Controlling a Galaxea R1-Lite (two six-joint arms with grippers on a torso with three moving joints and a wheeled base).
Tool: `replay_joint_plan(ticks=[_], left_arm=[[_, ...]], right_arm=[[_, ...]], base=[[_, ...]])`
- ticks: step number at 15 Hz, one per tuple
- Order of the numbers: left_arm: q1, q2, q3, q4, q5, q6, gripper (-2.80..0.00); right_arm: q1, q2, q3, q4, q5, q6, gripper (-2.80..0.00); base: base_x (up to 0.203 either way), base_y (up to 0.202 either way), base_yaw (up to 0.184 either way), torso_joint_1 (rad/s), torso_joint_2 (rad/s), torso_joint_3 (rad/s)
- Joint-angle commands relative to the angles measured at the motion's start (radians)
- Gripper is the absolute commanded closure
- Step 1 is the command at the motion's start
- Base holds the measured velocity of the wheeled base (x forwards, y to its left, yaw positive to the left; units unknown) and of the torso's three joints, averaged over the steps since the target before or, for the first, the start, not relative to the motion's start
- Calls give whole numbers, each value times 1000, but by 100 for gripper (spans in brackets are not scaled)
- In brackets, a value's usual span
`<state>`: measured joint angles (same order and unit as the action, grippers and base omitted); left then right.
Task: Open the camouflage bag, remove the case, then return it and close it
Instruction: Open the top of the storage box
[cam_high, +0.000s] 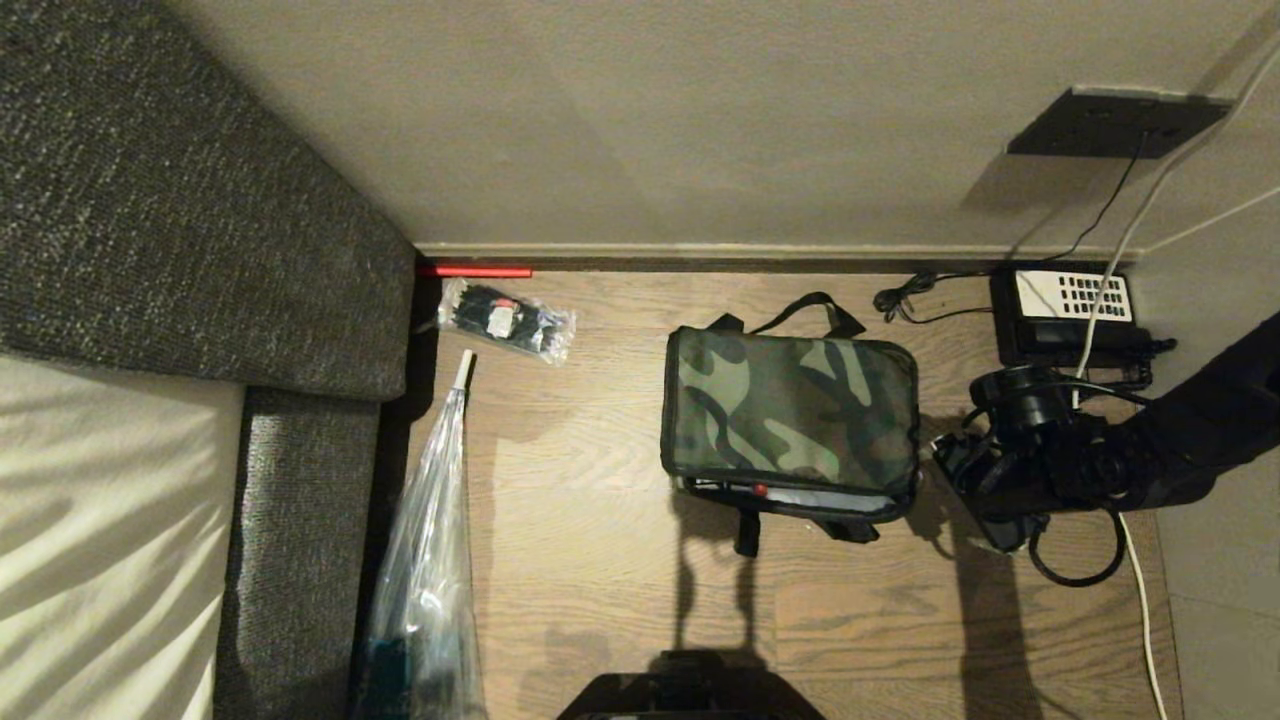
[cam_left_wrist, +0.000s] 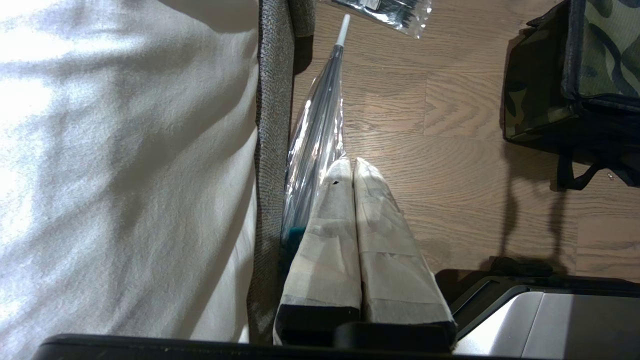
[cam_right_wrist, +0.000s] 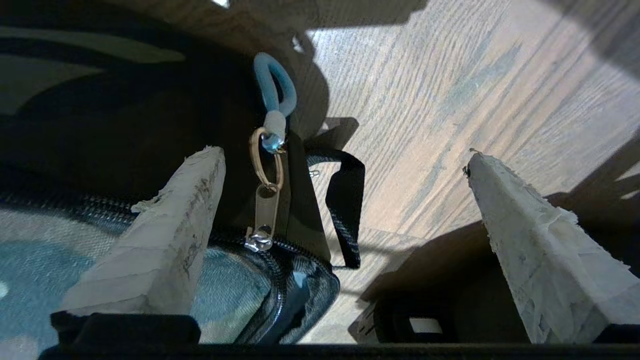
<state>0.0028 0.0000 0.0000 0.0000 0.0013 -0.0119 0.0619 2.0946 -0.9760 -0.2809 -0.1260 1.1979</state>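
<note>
Right hand (cam_right_wrist: 345, 160) hanging wide open, empty, beside the camouflage bag (cam_high: 790, 420) on the floor (cam_high: 600, 560); soft fabric, light zipper pull (cam_right_wrist: 267, 170) looking like the grab point.

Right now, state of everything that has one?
Camouflage bag: upright on floor, lid down, near edge gaping.
Zipper pull: at bag corner, dangling, ungripped.
Right tool: open, beside bag corner, empty.
Left tool: shut, empty.
Umbrella: folded, lying by sofa.
</note>
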Motion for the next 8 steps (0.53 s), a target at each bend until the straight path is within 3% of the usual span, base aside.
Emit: replay_joint_plan(ticks=[1, 2, 5, 7, 8], left_arm=[[0, 0, 0, 0, 0, 0, 0], [0, 0, 0, 0, 0, 0, 0], [0, 0, 0, 0, 0, 0, 0], [0, 0, 0, 0, 0, 0, 0], [0, 0, 0, 0, 0, 0, 0]], right_arm=[[-24, -61, 14, -4, 3, -2, -280], [-45, -93, 21, -5, 12, -27, -280], [-59, -132, 85, -76, 22, -211, -280], [-59, -142, 116, -180, 38, -246, -280], [-62, -147, 117, -212, 97, -280, -280]], base=[[0, 0, 0, 0, 0, 0], [0, 0, 0, 0, 0, 0], [0, 0, 0, 0, 0, 0], [0, 0, 0, 0, 0, 0], [0, 0, 0, 0, 0, 0]])
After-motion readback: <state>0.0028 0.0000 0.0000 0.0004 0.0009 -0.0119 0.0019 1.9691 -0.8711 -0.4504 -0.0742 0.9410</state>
